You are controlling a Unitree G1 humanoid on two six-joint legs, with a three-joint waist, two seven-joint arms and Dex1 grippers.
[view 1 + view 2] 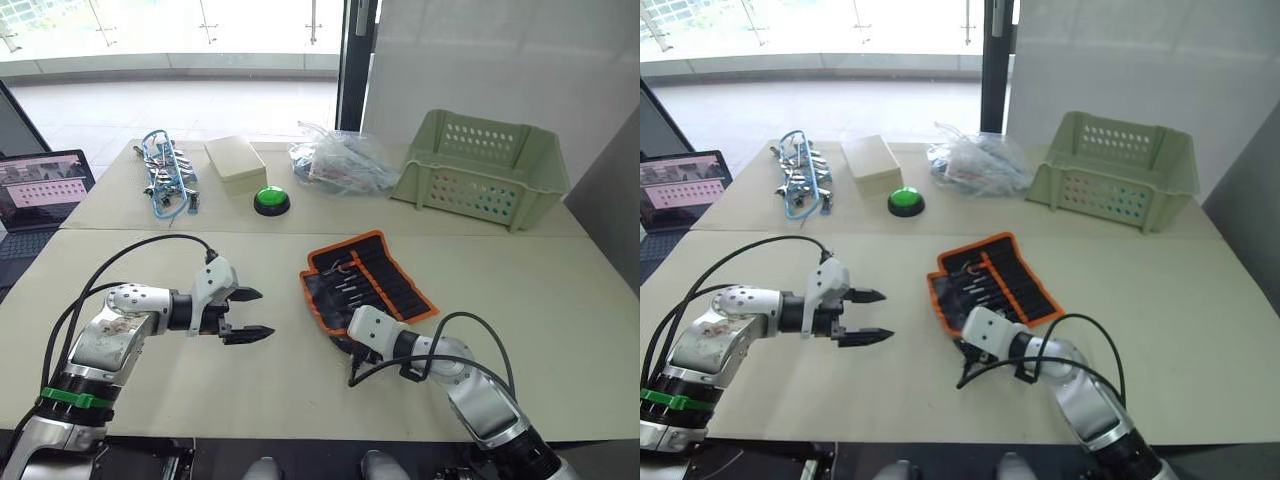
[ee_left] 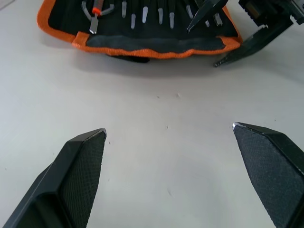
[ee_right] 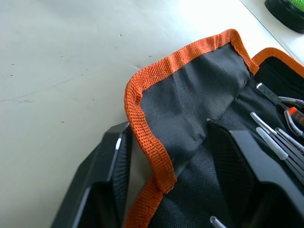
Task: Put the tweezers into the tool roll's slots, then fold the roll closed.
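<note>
A: Where is the tool roll (image 1: pixel 368 277), and what is in it?

B: It lies unfolded on the near table (image 1: pixel 560 320), about centre, orange edging all round. The tweezers (image 2: pixel 145 14) sit in its stitched slots, metal tips showing in a row. One small tool with an orange mark sits among them.

A: State of the right gripper (image 3: pixel 183 166)?

B: Its jaws straddle the near corner of the roll: one finger lies under the orange edge against the table, the other on top of the black fabric. The corner flap is between them. They are not yet pressed fully together on it.

A: State of the left gripper (image 1: pixel 247 314)?

B: Wide open, holding nothing. It hangs just above bare tabletop to the left of the roll, fingertips aimed toward the roll's left edge, clearly apart from it.

A: Open room around the roll?

B: Bare surface on its left, near and right sides. The green button (image 1: pixel 271 200), beige box (image 1: pixel 235 165), blue-corded tool cluster (image 1: pixel 168 172), plastic bag (image 1: pixel 340 160) and green basket (image 1: pixel 480 168) stand on the far table, well apart.
</note>
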